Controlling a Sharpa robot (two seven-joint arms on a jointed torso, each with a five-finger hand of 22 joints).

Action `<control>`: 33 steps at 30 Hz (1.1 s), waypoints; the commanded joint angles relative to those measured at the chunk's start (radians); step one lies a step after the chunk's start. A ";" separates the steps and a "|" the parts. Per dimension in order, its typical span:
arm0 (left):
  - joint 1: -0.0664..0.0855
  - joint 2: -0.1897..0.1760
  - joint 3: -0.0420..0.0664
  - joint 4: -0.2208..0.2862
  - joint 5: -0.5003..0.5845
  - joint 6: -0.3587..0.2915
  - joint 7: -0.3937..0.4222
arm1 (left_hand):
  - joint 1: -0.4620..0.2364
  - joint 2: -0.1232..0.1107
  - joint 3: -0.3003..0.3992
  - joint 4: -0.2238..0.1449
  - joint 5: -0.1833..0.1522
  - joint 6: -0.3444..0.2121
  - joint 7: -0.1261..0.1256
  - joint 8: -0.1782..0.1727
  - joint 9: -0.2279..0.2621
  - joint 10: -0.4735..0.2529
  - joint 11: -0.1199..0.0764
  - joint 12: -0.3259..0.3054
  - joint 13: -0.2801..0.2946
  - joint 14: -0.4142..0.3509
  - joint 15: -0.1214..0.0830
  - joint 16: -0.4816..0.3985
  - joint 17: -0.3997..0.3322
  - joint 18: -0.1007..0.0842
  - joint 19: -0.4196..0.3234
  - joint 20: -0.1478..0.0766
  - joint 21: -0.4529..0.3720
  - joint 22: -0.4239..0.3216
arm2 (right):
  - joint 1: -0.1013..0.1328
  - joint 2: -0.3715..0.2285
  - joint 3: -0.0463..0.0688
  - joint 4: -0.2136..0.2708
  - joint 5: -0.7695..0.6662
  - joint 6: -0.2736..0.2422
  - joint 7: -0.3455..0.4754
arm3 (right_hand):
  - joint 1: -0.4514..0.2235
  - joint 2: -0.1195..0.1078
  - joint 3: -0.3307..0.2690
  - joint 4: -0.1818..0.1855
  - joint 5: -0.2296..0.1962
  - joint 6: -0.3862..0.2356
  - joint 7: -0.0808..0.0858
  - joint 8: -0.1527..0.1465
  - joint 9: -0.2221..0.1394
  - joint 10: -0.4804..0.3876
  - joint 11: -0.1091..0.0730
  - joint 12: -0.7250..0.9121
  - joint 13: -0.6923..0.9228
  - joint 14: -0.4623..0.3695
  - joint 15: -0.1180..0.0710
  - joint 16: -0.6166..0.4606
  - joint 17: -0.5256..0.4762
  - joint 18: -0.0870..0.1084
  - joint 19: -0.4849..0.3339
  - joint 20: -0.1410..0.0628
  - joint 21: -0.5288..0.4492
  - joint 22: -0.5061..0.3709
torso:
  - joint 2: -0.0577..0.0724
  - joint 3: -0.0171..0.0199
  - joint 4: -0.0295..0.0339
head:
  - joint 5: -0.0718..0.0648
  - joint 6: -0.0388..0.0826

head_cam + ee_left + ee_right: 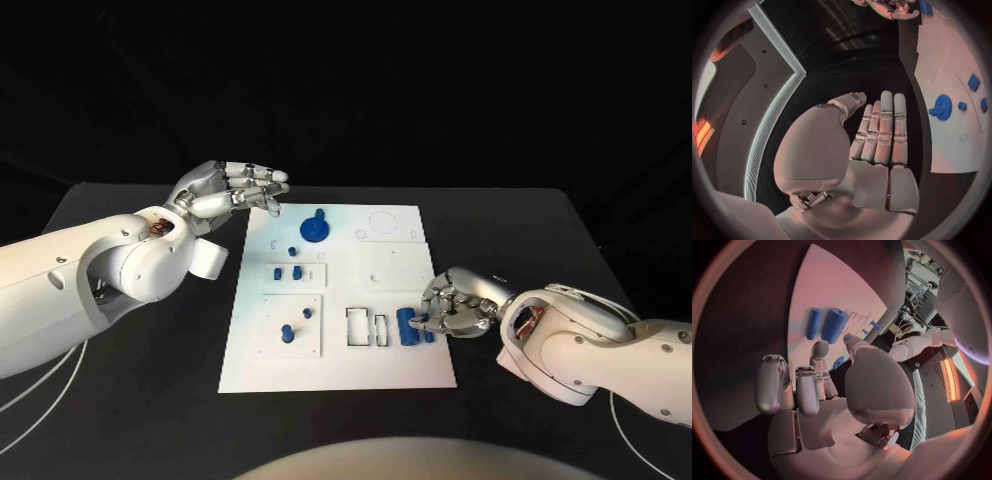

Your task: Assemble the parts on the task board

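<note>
Right now no writing or label can be read on anything.

The task board is a flat white plate lying in the middle of the black desk. It has shallow cut-out shapes in it: squares, thin slots and faint rings. A round blue gear with little teeth sits near the far end of the board. Two small blue blocks stand on a rectangular plate just below it, with a third just outside. Nearer the robot, a small blue knob and a small blue peg sit on a square plate. Two smooth blue cylinders lie side by side near the board's right edge, next to the thin slots.

The right hand is shiny silver and is held well above the right edge of the board, just beside the cylinders. Its fingers are curled a little and apart, and nothing is seen in them. Whether a fingertip touches a cylinder cannot be told.

The left hand is held up by the far left corner of the board. Its fingers lie straight and side by side, with the thumb apart, and it holds nothing. The white left arm covers part of the desk beside the board.
</note>
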 commanded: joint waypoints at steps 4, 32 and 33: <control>0.000 -0.001 0.000 0.004 0.008 0.014 0.004 | -0.002 0.010 -0.004 0.001 0.001 0.001 0.008 -0.002 -0.001 -0.006 -0.002 0.004 0.001 -0.003 0.007 -0.006 0.002 0.010 -0.008 0.000 -0.004 0.001 | -0.015 0.018 -0.001 -0.005 -0.057 0.020 -0.035 | -0.011 0.002 -0.010 -0.002 -0.002 -0.003 -0.003 0.007 0.003 0.010 -0.002 0.010 0.007 0.056 -0.006 0.007 0.001 -0.019 0.009 0.000 0.002 0.175 | 0.001 0.0004 0.0002 | 0.003 -0.005; 0.000 -0.008 0.000 0.007 0.008 0.019 -0.001 | -0.003 0.011 -0.004 0.002 0.002 0.001 0.008 -0.002 -0.002 -0.007 -0.002 0.004 0.001 -0.002 0.006 -0.007 0.003 0.011 -0.009 0.000 -0.005 0.001 | -0.054 0.101 0.000 -0.055 -0.104 0.066 -0.076 | 0.021 0.024 -0.018 -0.006 0.009 0.007 -0.009 0.020 0.010 0.022 -0.008 0.034 0.038 0.057 -0.010 0.009 0.007 -0.020 0.011 -0.004 0.005 0.178 | 0.000 -0.0017 0.0014 | 0.014 -0.017; 0.000 -0.009 0.000 0.007 0.008 0.019 -0.001 | -0.003 0.011 -0.004 0.002 0.002 0.001 0.008 -0.002 -0.002 -0.007 -0.002 0.004 0.001 -0.002 0.006 -0.007 0.003 0.011 -0.009 0.000 -0.005 0.001 | -0.055 0.103 0.000 -0.055 -0.101 0.065 -0.077 | 0.028 0.031 -0.016 -0.006 0.011 0.007 -0.009 0.021 0.011 0.023 -0.008 0.037 0.042 0.058 -0.011 0.010 0.008 -0.020 0.012 -0.005 0.007 0.178 | 0.000 -0.0015 0.0015 | 0.014 -0.017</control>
